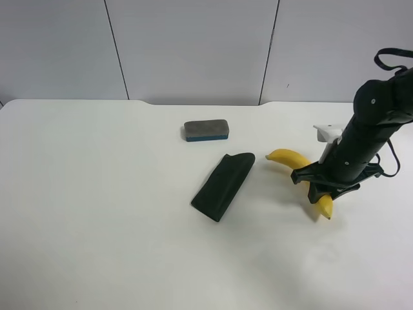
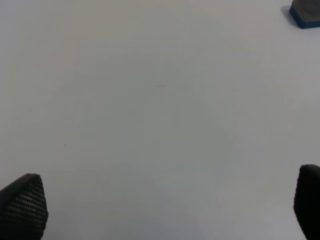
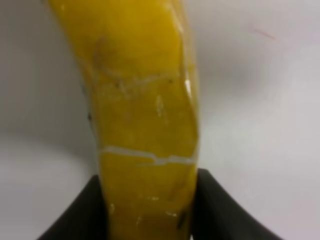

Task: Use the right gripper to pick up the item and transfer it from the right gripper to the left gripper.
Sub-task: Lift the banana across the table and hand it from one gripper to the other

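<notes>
The yellow banana (image 1: 287,157) is just above the white table at the exterior high view's right. The right gripper (image 1: 322,190), on the black arm with the white bracket, is down over the banana's middle. In the right wrist view the banana (image 3: 145,100) fills the gap between the two black fingers (image 3: 85,215), which press against both its sides; the gripper (image 3: 147,210) is shut on it. The banana is just lifted off the table. The left gripper (image 2: 160,205) is open and empty above bare table, with only its two fingertips (image 2: 22,205) showing. It is out of the exterior high view.
A dark green-black wedge pad (image 1: 224,185) lies left of the banana. A grey eraser with a blue base (image 1: 206,130) sits behind it and also shows at a corner of the left wrist view (image 2: 306,14). The white table (image 1: 97,213) stretches away to the left.
</notes>
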You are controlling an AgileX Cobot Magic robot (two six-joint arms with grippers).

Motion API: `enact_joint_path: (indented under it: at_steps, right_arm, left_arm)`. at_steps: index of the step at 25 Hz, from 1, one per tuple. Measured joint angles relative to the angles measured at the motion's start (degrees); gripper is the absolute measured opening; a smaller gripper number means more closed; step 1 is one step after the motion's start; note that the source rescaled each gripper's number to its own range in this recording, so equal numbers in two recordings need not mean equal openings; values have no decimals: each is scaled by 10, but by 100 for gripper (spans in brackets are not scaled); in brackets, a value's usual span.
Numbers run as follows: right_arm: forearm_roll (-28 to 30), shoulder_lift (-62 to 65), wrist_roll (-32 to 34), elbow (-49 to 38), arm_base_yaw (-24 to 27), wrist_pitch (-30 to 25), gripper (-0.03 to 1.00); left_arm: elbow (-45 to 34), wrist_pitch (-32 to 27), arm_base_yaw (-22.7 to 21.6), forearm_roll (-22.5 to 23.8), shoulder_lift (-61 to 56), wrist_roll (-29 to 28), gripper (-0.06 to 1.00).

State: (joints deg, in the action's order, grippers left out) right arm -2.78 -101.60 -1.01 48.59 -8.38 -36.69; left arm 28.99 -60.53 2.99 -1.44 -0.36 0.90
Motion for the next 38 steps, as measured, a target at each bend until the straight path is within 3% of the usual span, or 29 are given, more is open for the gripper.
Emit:
enact_joint_path:
  at_steps: [13,24,31,34,38]
  right_arm:
    - [0,146,-19,1,-15,-65,1]
    - [-1,157,-47,1,-141,-86,1]
    - [-1,157,-60,42,-225,-130,1]
    - [-1,157,-64,82,-250,-155,1]
    - [-1,157,-76,129,-273,-178,1]
  left_arm:
    - [0,0,0,0,0,0,100]
    - [0,0,0,-6,11,11,100]
    - [17,-4,0,-38,119,108,100]
    - [29,-1,26,-51,168,122,100]
    - [44,0,96,-49,217,134,100]
